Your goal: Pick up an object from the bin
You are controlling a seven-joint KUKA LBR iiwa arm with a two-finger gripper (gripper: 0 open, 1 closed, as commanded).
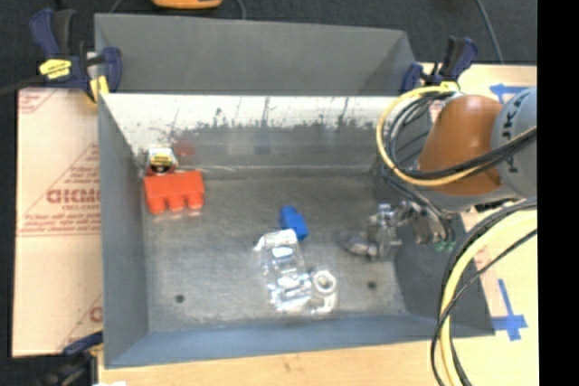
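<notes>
Bin (244,59): a grey metal one, with a few loose things spread over its floor.
Orange block (173,193): it is set at the far left of the floor, flat, with three rounded bumps along its near edge.
Yellow-and-black thing (161,161): small, it is placed just beyond the orange block, close to the far wall; its kind cannot be told.
Clear packet (285,271): crumpled see-through packaging is found at the middle of the floor, towards the near side.
Blue piece (292,221): small, it is seen just beyond the clear packet, at its far end.
White ring (324,286): it is lodged at the right end of the clear packet, touching it.
Pincer (366,242): it is held low over the right part of the floor, right of the blue piece and apart from it.
Pincer state: whether it is wide or narrow cannot be told; nothing is seen gripped in it.
Task's thing: none is singled out; the blue piece and the clear packet are nearest, both to the left.
Done so far: the descent into the bin is judged made.
Left to do: a thing is to be gripped and lifted out.
</notes>
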